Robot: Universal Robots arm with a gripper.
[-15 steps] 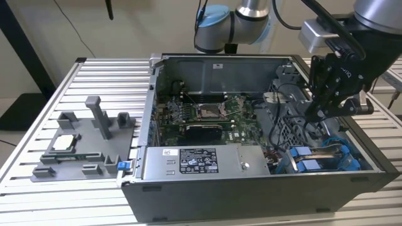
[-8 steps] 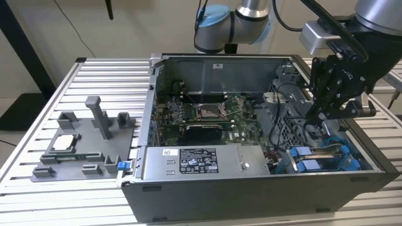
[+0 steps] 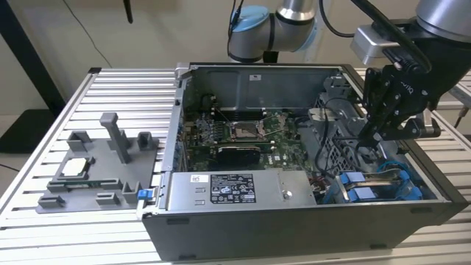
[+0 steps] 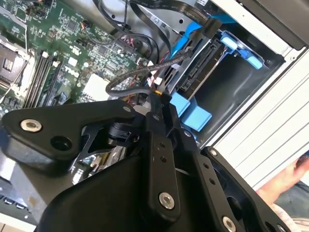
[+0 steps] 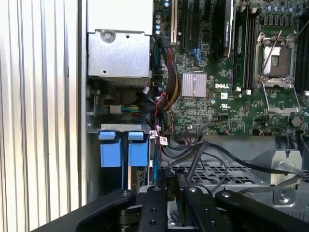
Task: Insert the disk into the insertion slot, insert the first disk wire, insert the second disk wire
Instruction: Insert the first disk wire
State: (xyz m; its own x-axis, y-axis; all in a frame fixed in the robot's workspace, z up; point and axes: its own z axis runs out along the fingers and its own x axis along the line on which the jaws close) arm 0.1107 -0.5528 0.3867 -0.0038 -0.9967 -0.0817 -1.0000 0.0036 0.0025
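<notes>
gripping one black wire (image 4: 112, 86), pincer (image 4: 158, 96) closed above one disk (image 4: 203, 65) in the insertion slot (image 3: 390, 176) (two blue tabs (image 5: 107, 150))

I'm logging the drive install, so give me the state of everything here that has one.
computer case: side open, inside exposed.
disk: sitting in the insertion slot, in its blue carrier.
tool: shut on the black wire's plug, by the disk's end.
black wire: looped free, plug apparently not yet in the disk.
</notes>
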